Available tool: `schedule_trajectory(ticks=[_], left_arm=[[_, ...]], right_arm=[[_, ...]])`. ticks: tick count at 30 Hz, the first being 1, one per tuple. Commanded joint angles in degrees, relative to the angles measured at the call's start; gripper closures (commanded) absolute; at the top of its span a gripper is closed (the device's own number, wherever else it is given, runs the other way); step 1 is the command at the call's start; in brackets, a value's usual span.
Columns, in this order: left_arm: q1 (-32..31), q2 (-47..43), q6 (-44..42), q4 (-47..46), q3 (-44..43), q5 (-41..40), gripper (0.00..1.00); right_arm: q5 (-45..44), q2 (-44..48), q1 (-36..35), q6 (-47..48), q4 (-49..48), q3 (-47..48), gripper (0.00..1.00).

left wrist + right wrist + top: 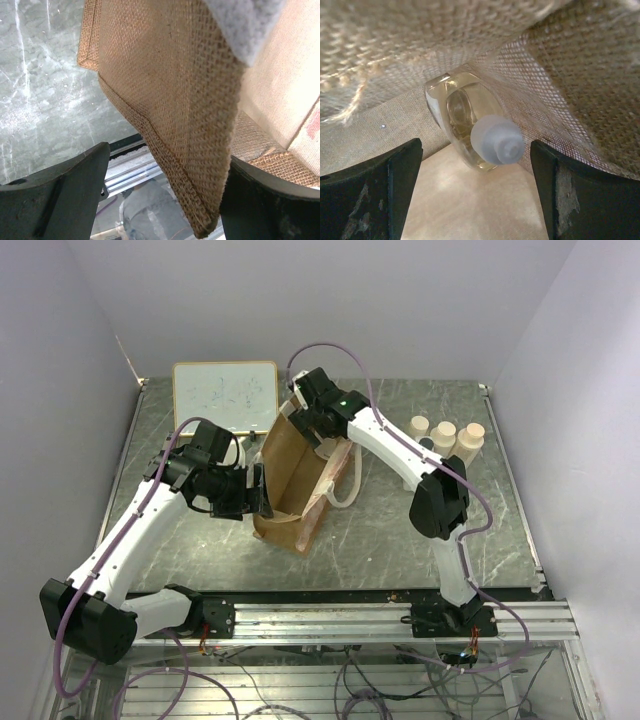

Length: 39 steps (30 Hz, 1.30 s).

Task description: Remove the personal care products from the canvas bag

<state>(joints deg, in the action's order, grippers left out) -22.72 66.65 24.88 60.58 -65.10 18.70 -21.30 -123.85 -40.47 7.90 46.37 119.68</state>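
**Right gripper** point(476, 147): released, jaws wide, 1 finger on each side of the slim amber bottle point(462, 112), neither touching it.

**Bottle:** it lies inside the canvas bag point(580, 75) with its white top towards the wrist camera. Woven cloth sags close above it.

**Left gripper** point(167, 157): also unclenched. Its jaws straddle an edge of the bag's wall without pinching it (a clear gap shows on 1 side).

**Surroundings:** the bag lies on the table point(400, 530) between the 2 arms. 3 beige bottles point(445, 435) stand outside it, well apart on the right.

**Step in hand, as judged:** grasp the amber bottle.

**Recommended:**
- Advance past the cap so the pads close on the body, not the rounded top.
- Stay under the drooping cloth to avoid snagging.
- Withdraw straight back through the opening.
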Motion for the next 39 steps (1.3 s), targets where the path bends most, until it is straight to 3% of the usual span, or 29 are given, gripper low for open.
schedule_trajectory(ticks=[1,11,21,27,30,34,39], left_arm=[[-0.3,-0.5,-0.3,2.4,-2.1,-1.3,0.1],[-0.3,-0.3,-0.9,3.2,-2.8,-1.8,0.1],[-0.3,-0.6,-1.0,3.2,-2.4,-1.7,0.1],[-0.3,-0.7,-0.9,2.9,-2.3,-1.5,0.1],[-0.3,-1.1,-0.8,3.0,-2.2,-1.5,0.1],[-0.3,-2.0,-0.4,3.0,-1.6,-1.5,0.1],[-0.3,-2.7,0.0,2.9,-1.3,-1.4,0.1]], right_arm=[[0.8,-2.0,1.3,0.9,-2.2,0.8,0.12],[5.5,-7.0,1.8,-0.9,-3.5,2.5,0.17],[8.4,-7.8,2.7,-2.2,-3.8,0.9,0.39],[7.6,-8.8,2.8,-2.0,-4.0,0.0,0.27],[7.9,-9.4,2.9,-2.2,-3.2,0.1,0.27],[9.5,-8.6,2.9,-2.9,-3.2,0.5,0.38],[11.8,-8.2,2.8,-5.7,-1.5,5.3,0.65]])
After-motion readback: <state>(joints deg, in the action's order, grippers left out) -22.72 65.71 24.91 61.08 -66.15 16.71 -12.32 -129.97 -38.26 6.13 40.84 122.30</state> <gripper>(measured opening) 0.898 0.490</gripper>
